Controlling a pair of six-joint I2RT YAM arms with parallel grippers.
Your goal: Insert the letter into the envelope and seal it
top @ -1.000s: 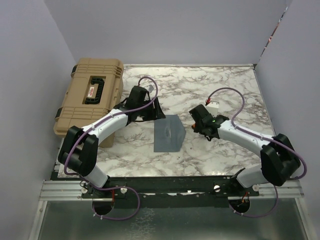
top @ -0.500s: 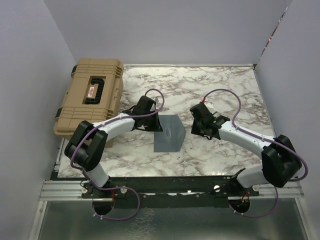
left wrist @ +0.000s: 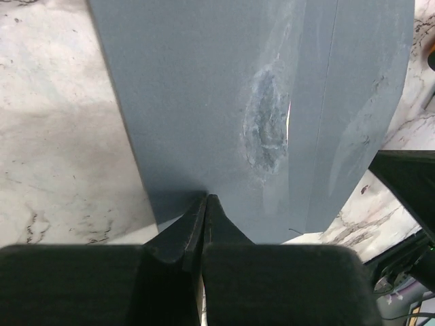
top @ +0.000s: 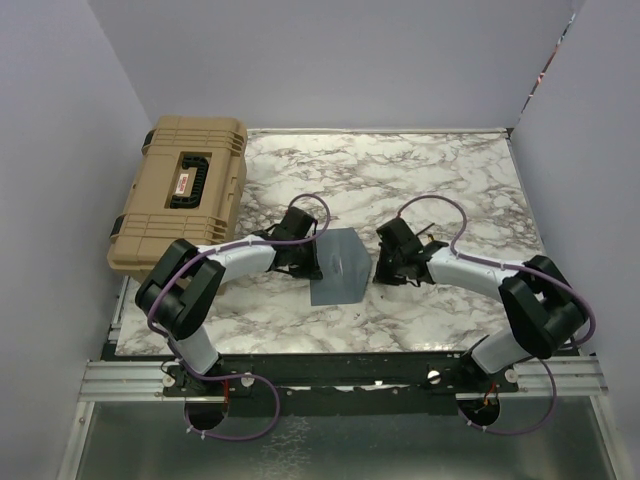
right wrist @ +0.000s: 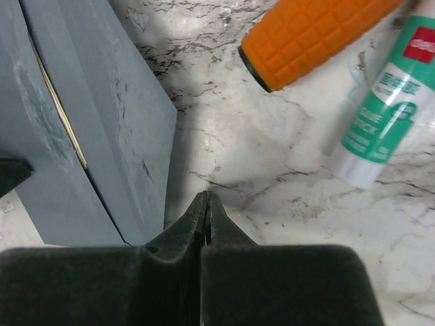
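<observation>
The grey-blue envelope (top: 340,265) lies flat on the marble table between my two grippers, its flap still open. Only a thin cream sliver of the letter (right wrist: 58,109) shows along the flap's fold, also visible as the letter's edge (left wrist: 288,119) in the left wrist view. My left gripper (top: 312,262) is shut, its tips (left wrist: 206,198) resting over the near edge of the envelope (left wrist: 224,102) with nothing visible between them. My right gripper (top: 378,268) is shut too; its tips (right wrist: 204,197) sit on bare marble just beside the edge of the envelope (right wrist: 88,136).
A tan hard case (top: 185,190) stands at the table's back left. In the right wrist view an orange ribbed handle (right wrist: 306,34) and a green-and-white glue stick (right wrist: 380,115) lie on the marble beyond my right gripper. Grey walls enclose the table.
Both grippers have gone from open to shut. Both arms have swung inward and lowered, ending at the envelope's left and right sides.
</observation>
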